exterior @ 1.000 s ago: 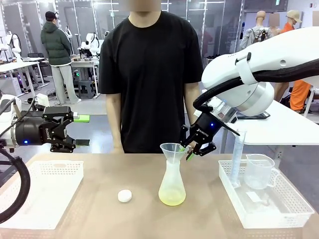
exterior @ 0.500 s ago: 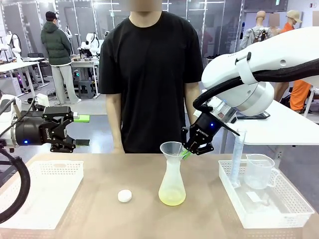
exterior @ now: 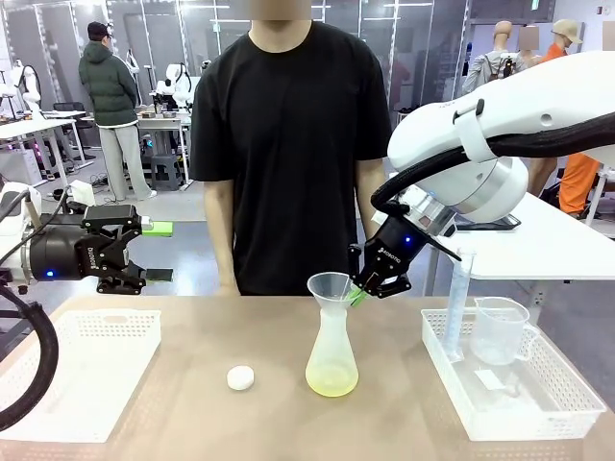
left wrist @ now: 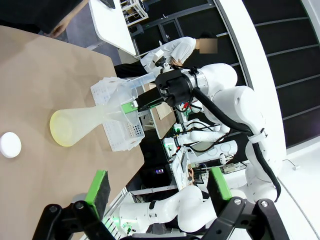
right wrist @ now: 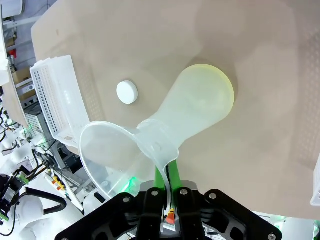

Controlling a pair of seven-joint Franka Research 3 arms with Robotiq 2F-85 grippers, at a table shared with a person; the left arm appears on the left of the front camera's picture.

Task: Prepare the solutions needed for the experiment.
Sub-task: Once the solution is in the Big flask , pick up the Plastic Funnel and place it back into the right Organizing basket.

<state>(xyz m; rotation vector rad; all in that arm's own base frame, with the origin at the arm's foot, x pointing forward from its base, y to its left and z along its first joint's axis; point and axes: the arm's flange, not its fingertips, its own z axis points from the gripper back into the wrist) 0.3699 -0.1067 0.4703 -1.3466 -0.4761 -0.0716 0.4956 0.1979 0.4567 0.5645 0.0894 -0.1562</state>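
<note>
Laboratory: tan tabletop [exterior: 192,413] bearing plastic conical flask [exterior: 332,336] of yellow-green solution [exterior: 332,384], funnel [exterior: 330,286], measuring cylinder [exterior: 455,307] and beaker [exterior: 500,331] in a perforated white tray [exterior: 528,420]; white workbenches [exterior: 553,245] and glass partitions [exterior: 423,48] behind.

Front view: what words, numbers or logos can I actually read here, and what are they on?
"ROBOTIQ": white print, sideways, on the body of the left gripper; small, barely legible.
Similar white print on the right gripper, which pinches the funnel: too small to read.
Measuring cylinder and beaker: no readable marks.
</note>
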